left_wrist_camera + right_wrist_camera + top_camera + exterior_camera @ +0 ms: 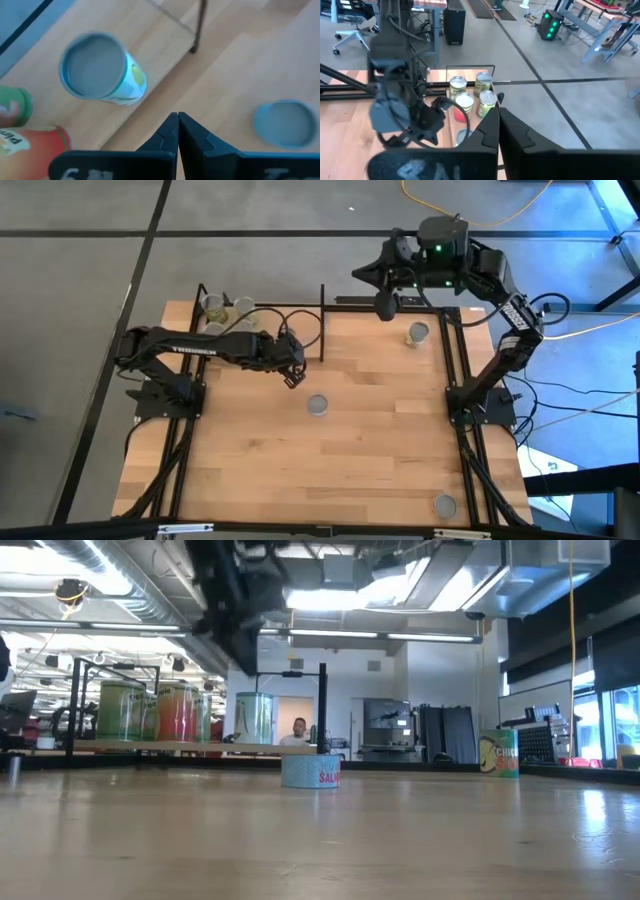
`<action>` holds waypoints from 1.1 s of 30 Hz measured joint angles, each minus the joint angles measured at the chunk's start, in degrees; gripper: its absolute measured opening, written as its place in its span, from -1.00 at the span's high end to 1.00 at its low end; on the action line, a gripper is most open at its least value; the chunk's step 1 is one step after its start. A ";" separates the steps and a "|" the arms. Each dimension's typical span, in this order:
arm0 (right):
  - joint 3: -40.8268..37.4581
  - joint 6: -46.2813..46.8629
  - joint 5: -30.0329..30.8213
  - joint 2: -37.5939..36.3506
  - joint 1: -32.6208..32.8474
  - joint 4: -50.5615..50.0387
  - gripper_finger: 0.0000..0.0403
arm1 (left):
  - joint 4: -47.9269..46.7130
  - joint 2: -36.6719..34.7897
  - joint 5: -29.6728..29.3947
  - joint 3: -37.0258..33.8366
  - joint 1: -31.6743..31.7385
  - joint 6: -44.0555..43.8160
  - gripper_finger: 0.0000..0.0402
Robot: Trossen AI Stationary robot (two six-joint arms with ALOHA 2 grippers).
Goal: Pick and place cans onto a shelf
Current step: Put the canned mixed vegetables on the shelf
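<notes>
The shelf, a light-wood board in black rods, stands at the table's far left and bears several cans upright on their bases. On the table a flat blue can sits in the middle, with another can at the far right and a third near the front right. My left gripper is shut and holds nothing. It hangs over the table between the shelf and the blue can, beside a teal-rimmed can. My right gripper is shut with nothing in it, raised high over the far edge.
The shelf's black upright posts rise close to my left gripper. Black frame rails run along the table's right side. Bare wood lies between the blue can and the front edge. A person shows far off in the room.
</notes>
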 joint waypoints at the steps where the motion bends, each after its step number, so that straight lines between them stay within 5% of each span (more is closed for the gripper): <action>1: -0.19 0.00 -0.02 -0.02 0.00 -0.05 0.97 | 1.41 0.00 0.02 -1.57 0.53 0.06 1.00; 13: -0.28 0.08 0.00 0.02 0.00 -0.12 0.97 | 17.45 0.00 0.32 -11.32 7.02 8.40 1.00; 33: -0.28 0.11 -0.06 0.02 -0.02 -0.42 0.97 | 19.60 -0.01 -3.36 -14.04 16.92 12.09 1.00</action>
